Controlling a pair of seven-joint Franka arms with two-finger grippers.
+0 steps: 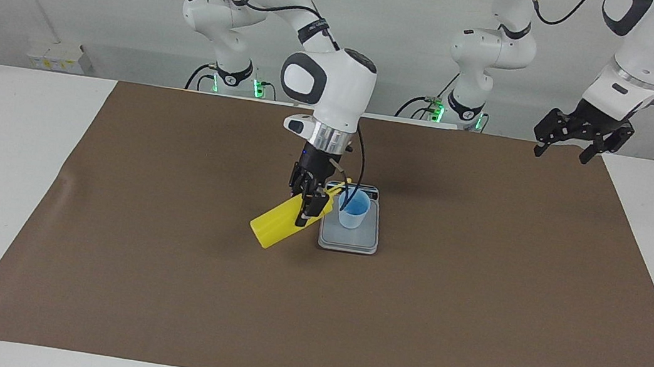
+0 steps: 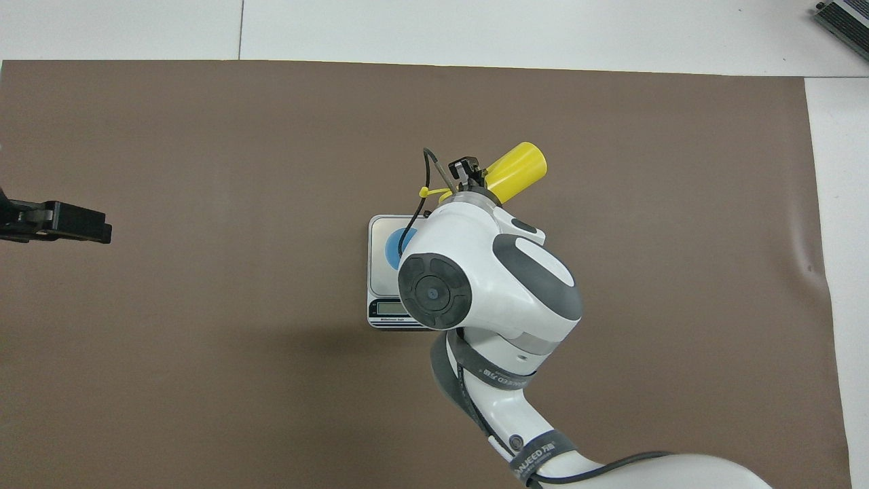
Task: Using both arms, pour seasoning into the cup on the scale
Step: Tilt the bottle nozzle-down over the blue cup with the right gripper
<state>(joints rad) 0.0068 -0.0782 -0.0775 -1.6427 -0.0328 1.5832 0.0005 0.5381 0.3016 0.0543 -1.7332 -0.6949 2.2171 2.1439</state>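
Note:
My right gripper [image 1: 307, 203] is shut on the yellow seasoning bottle [image 1: 274, 224] and holds it tilted in the air. The bottle's nozzle end points toward the light blue cup [image 1: 353, 211], and its base sticks out toward the right arm's end of the table. The cup stands upright on the silver-grey scale [image 1: 351, 242]. In the overhead view the right arm covers most of the cup [image 2: 392, 248] and part of the scale [image 2: 380, 288]; the bottle's base [image 2: 519, 170] and the gripper [image 2: 468, 171] show past it. My left gripper [image 1: 561, 152] waits open and empty, raised over the table's left-arm end.
A brown mat [image 1: 475, 304] covers most of the white table [image 1: 6, 122]. The scale's display strip [image 2: 390, 307] faces the robots. A small white box [image 1: 56, 56] sits at the table's edge by the right arm's base.

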